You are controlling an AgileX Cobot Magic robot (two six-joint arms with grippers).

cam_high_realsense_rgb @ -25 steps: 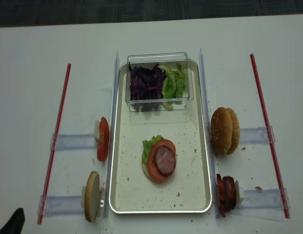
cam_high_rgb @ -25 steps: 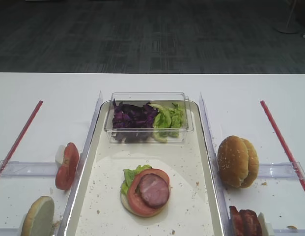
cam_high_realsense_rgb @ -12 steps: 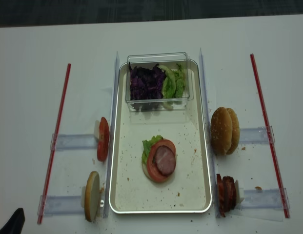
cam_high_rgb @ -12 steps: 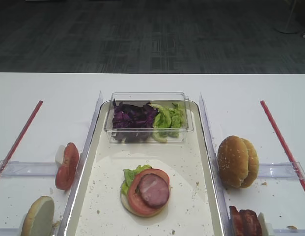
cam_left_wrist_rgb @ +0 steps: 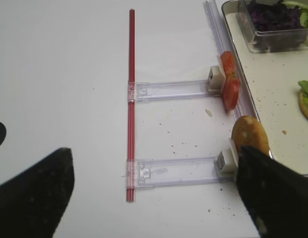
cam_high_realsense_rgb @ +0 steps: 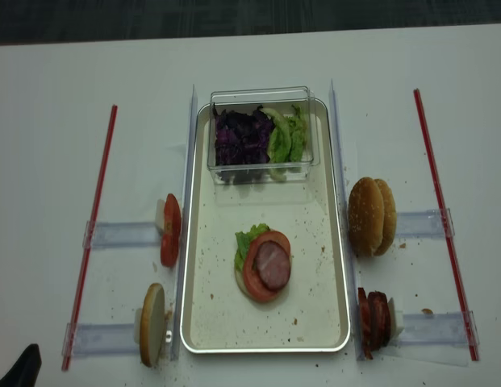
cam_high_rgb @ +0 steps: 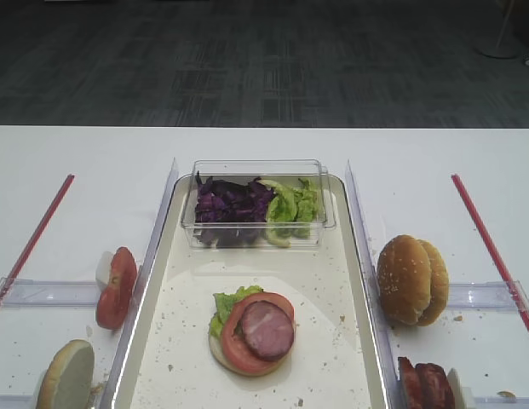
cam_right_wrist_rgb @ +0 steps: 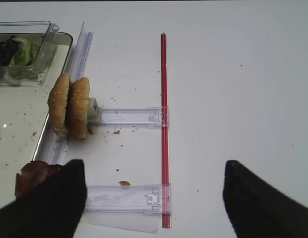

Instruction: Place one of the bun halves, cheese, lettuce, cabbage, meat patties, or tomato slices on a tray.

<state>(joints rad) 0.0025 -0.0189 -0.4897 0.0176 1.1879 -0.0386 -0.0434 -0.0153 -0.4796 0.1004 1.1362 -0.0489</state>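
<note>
On the tray lies a stack of bun half, lettuce, tomato slice and a meat patty on top. Two bun halves stand on edge right of the tray, with meat patties nearer. Left of the tray stand tomato slices and one bun half. Cabbage and lettuce fill a clear box. Cheese is out of view. My right gripper and left gripper hover open and empty over the table's outer sides.
Red strips run along both sides of the table. Clear plastic rails hold the upright food. The clear box sits at the tray's far end. Crumbs speckle the tray.
</note>
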